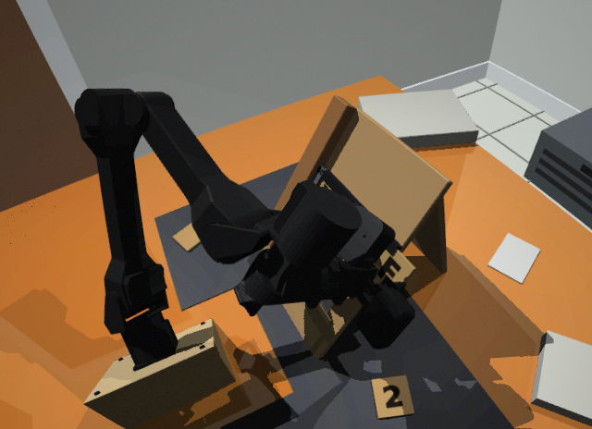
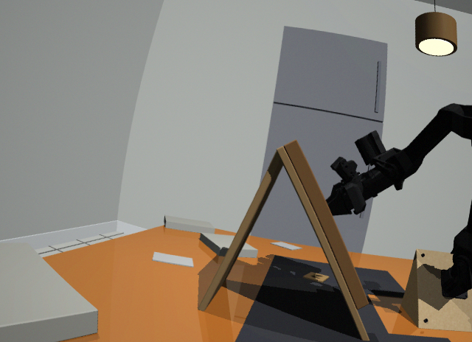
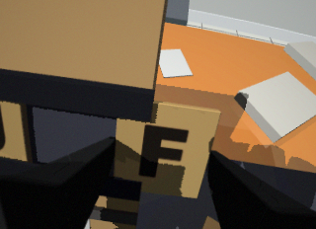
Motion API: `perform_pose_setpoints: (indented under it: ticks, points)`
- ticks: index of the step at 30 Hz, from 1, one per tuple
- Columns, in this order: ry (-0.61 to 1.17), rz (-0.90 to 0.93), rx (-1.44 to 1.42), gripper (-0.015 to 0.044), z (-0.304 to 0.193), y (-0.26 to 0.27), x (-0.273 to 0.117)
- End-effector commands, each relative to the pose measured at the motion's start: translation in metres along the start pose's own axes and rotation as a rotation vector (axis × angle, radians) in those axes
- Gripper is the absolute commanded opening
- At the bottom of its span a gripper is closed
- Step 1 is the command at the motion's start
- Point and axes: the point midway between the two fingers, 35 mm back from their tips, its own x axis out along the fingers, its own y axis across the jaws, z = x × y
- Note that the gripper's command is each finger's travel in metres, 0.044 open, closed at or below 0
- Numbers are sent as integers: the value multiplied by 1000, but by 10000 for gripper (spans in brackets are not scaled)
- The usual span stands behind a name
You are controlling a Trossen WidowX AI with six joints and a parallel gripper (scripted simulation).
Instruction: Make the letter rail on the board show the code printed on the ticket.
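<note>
Letter rail (image 1: 345, 187) (image 3: 74, 95) extends left of the claw, a partly visible tile (image 3: 16, 125) inside. The claw (image 1: 396, 265) (image 2: 330, 208) (image 3: 162, 150) grasps the F tile (image 1: 404, 267) (image 3: 201, 145) at the open end; insertion seems underway, needing an aligned leftward push, then release.
</note>
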Motion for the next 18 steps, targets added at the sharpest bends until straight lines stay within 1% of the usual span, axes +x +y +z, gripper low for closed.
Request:
perform_pose_setpoints:
  ticks: [1,18]
  points:
    - [-1,-3,2,0,0,2,0]
    - [-1,-3,3,0,0,11,0]
